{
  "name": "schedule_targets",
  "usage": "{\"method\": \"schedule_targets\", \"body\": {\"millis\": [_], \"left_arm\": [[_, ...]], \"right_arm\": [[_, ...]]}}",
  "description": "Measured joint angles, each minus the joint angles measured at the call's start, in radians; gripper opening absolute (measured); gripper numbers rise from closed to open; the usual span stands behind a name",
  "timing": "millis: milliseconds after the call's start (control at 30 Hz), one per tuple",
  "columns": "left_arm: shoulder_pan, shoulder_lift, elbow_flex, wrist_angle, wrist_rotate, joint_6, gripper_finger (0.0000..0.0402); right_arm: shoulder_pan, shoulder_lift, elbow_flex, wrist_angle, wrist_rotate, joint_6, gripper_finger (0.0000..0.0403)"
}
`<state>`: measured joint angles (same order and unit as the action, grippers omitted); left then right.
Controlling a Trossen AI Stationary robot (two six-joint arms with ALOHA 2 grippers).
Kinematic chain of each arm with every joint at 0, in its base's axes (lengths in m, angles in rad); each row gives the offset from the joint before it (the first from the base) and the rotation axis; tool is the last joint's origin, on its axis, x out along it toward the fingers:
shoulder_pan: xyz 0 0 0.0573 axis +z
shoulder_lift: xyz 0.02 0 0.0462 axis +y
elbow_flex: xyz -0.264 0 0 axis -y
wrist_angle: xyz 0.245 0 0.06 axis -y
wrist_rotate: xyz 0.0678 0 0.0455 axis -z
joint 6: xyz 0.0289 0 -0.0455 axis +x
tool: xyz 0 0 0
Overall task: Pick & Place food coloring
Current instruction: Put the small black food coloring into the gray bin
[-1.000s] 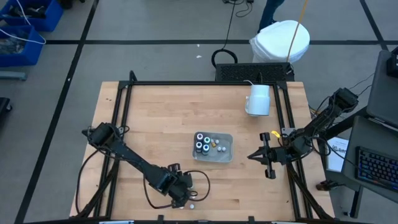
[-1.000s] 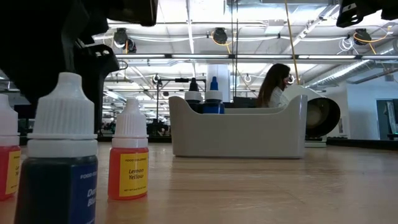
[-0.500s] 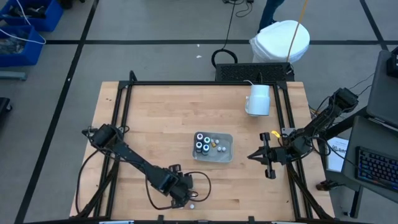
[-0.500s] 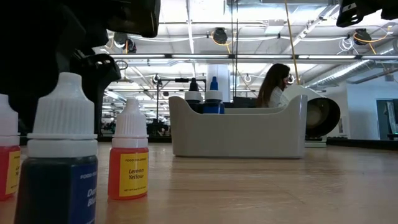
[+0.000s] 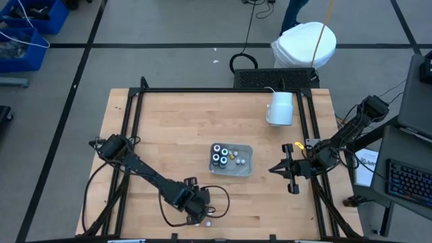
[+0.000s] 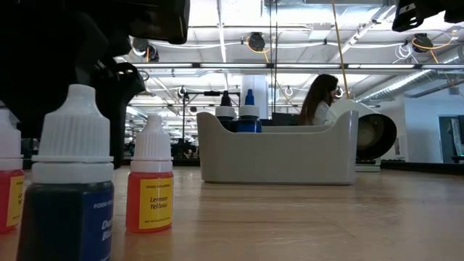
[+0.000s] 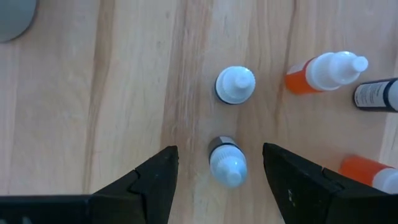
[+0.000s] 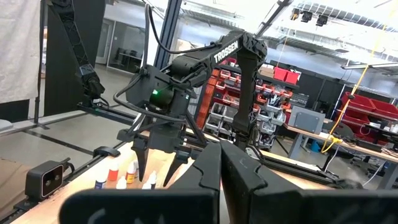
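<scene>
The clear tray (image 5: 231, 160) near table centre already held several pots and bottles. At six o'clock, loose dropper bottles (image 6: 150, 177) awaited transfer; the left gripper (image 7: 219, 177) hovered open, straddling one (image 7: 227, 163). The right gripper (image 5: 273, 169), closed, idled at three o'clock. One label read "Lemon Yellow".

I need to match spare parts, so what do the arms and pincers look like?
Both arms are black, slim and jointed, with black cables looping along them. The left arm carries white TROSSEN lettering and a green light at its wrist. The left pincer has two dark wedge-shaped fingers; the right pincer has a yellow part nearby.
</scene>
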<state>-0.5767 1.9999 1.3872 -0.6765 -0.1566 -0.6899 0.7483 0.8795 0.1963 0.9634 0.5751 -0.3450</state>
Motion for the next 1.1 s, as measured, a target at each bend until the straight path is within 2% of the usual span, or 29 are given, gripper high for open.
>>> {"method": "schedule_targets", "body": {"millis": [367,833,967,1100], "left_arm": [[0.001,0.000,0.000,0.000,0.000,0.000,0.0232],[0.003,0.000,0.000,-0.002,0.005,0.007,0.0097],[0.003,-0.002,0.002,-0.011,0.037,0.024,0.0076],[0.003,-0.002,0.002,-0.015,0.050,0.051,0.0076]], "right_arm": [[0.000,0.000,0.000,0.000,0.000,0.000,0.0000],[0.000,0.000,0.000,0.000,0.000,-0.008,0.0000],[0.000,0.000,0.000,0.000,0.000,-0.008,0.0000],[0.000,0.000,0.000,0.000,0.000,-0.008,0.0000]]}}
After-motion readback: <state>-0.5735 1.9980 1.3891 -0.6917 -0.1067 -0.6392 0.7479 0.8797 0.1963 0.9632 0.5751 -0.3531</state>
